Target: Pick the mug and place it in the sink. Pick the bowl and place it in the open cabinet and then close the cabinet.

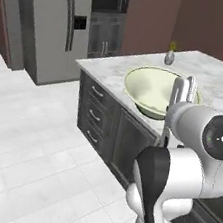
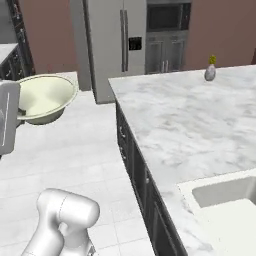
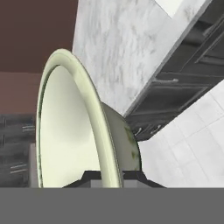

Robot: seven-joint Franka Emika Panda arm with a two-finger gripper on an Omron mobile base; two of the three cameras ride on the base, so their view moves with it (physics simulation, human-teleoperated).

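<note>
My gripper (image 3: 109,177) is shut on the rim of the cream-white bowl (image 3: 70,127), whose dark greenish underside faces right in the hand view. The bowl (image 2: 42,97) hangs in the air over the floor, left of the island counter, with the gripper (image 2: 19,113) at its left rim. In the left base view the bowl (image 1: 154,89) sits just beyond my arm, and the gripper (image 1: 181,93) holds its near rim. A corner of the white sink (image 2: 225,200) shows at the lower right of the counter. The mug and the cabinet are out of view.
A marble island counter (image 2: 190,125) with dark drawers (image 1: 95,113) lies to the right. A small vase with a yellow flower (image 2: 210,72) stands at its far end. A steel fridge (image 1: 55,24) and a built-in oven (image 2: 167,17) line the back wall. White tiled floor spreads to the left.
</note>
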